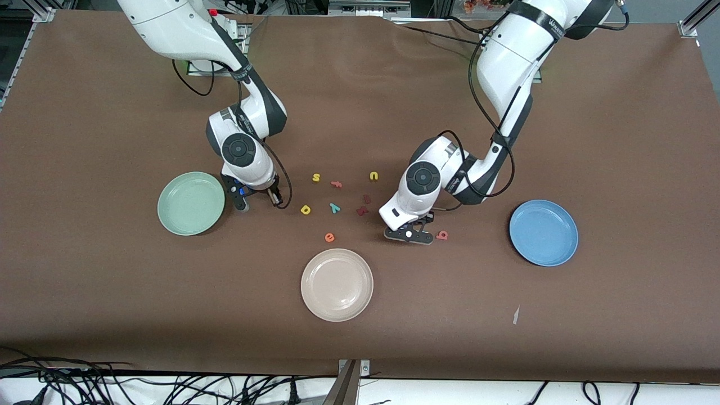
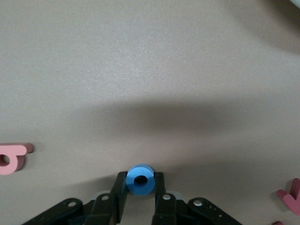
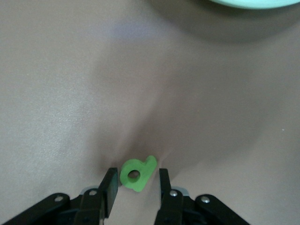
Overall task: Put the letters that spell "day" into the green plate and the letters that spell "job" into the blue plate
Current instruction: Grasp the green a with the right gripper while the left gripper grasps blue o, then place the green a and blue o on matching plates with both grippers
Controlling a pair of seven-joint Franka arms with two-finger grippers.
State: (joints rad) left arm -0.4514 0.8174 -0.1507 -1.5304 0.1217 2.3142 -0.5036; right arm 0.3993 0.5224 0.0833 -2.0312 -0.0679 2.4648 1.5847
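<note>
The left pincer (image 2: 140,199) is down on the counter (image 1: 619,140), its fingers pressed against the blue "o" (image 2: 140,179), just beside the pink "b" (image 1: 442,235). The right pincer (image 3: 136,187) sits low by the green plate (image 1: 191,203), narrowed around the green "d" (image 3: 136,173) with a gap on each side.

If the "d" twists as the fingers meet it, it may pop out. The small "o" could slip when lifted.

The blue plate (image 1: 543,232) lies toward the left arm's end. The brown counter is matte; cables hang along its near edge.
</note>
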